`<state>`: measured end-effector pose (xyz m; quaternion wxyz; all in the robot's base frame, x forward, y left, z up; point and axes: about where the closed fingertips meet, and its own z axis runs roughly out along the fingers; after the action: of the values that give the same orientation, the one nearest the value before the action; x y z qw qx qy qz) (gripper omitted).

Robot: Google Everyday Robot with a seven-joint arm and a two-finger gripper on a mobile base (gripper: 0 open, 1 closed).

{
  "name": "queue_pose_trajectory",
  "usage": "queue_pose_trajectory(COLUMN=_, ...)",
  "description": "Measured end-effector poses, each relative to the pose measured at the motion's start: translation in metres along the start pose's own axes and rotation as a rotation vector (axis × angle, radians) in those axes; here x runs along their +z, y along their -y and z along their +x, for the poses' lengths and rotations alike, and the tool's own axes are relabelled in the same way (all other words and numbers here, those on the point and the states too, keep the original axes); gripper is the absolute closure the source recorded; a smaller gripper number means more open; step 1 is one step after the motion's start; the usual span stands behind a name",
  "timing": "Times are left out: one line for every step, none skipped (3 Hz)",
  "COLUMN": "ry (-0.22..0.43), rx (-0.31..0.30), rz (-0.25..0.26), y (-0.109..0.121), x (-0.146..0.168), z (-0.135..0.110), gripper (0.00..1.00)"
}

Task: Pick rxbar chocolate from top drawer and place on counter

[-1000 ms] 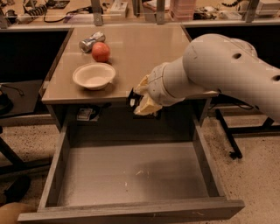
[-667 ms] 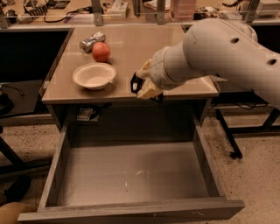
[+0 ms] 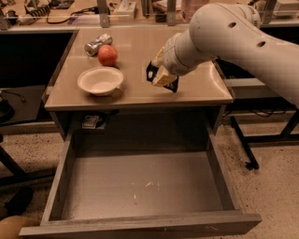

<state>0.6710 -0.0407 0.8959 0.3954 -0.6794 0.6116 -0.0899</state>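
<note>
My gripper [image 3: 161, 77] hangs just above the middle of the tan counter [image 3: 135, 51], to the right of the bowl. It is shut on the rxbar chocolate [image 3: 152, 72], a small black bar whose ends stick out on both sides of the pale fingers. The bar is held a little above the counter top, tilted. The top drawer [image 3: 140, 186] below is pulled wide open, and its scuffed grey floor shows nothing lying on it. My white arm reaches in from the upper right.
On the counter's left half stand a white bowl [image 3: 100, 80], a red apple [image 3: 108, 55] and a silver can [image 3: 97, 44] lying on its side. A cluttered bench [image 3: 93, 9] runs along the back. Black table legs stand at the right.
My gripper has risen from in front of the counter's edge, above the drawer, and moved back over the counter top, carrying the black bar with it.
</note>
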Motion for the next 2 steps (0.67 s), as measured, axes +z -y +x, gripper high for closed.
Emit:
queue_pose_trajectory(ry=-0.041, rx=0.030, rz=-0.004, y=0.009, x=0.020, z=0.021, gripper=1.00)
queue_pose_trajectory(ry=-0.062, rx=0.045, rz=-0.038, y=0.009, x=0.038, z=0.032, gripper=1.00)
